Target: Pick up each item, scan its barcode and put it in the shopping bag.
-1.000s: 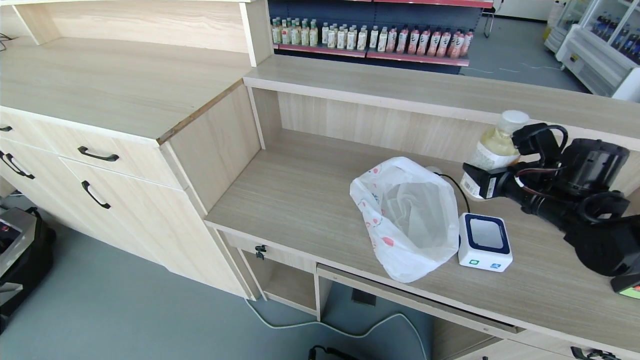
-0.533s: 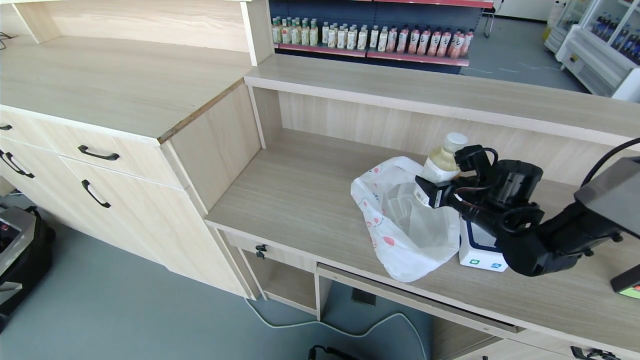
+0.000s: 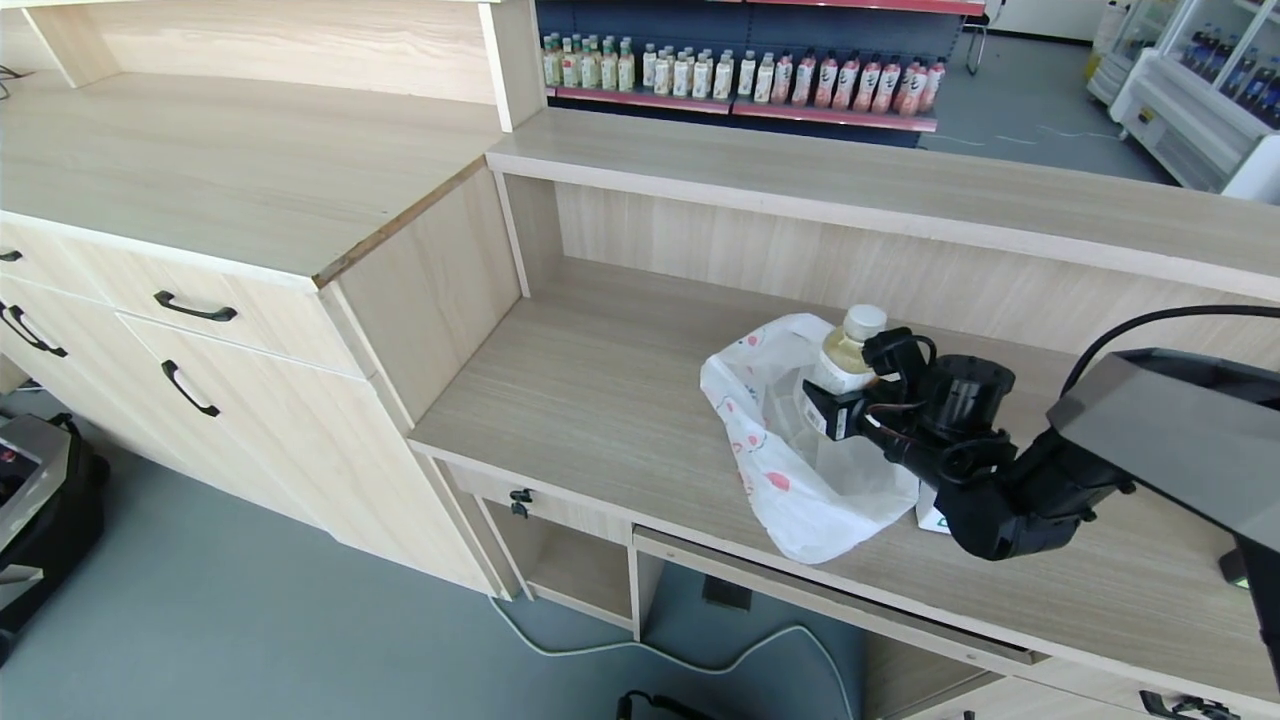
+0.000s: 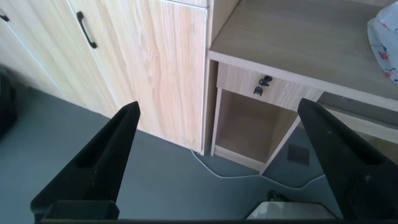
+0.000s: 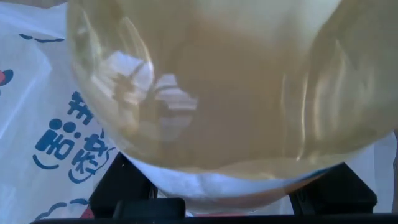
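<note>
A bottle (image 3: 843, 365) of pale yellow drink with a white cap is held upright in my right gripper (image 3: 850, 400), which is shut on it. It hangs over the open mouth of the white shopping bag (image 3: 790, 470) on the counter. Up close, the bottle (image 5: 211, 81) has the bag's printed plastic (image 5: 37, 124) under it. The white scanner (image 3: 928, 518) is mostly hidden behind my right arm. My left gripper (image 4: 217, 162) hangs open, off the counter's front edge above the floor, with nothing between its fingers (image 4: 99, 162).
The wooden counter (image 3: 600, 400) has a raised back ledge and a higher cabinet top to the left. A lock and open cubby (image 4: 264, 87) sit under the counter edge. Cabinet doors with black handles (image 3: 190, 390) stand to the left. A cable lies on the floor.
My right arm has carried the bottle leftward and down, from beside the scanner to over the bag's mouth. It now covers most of the scanner.
</note>
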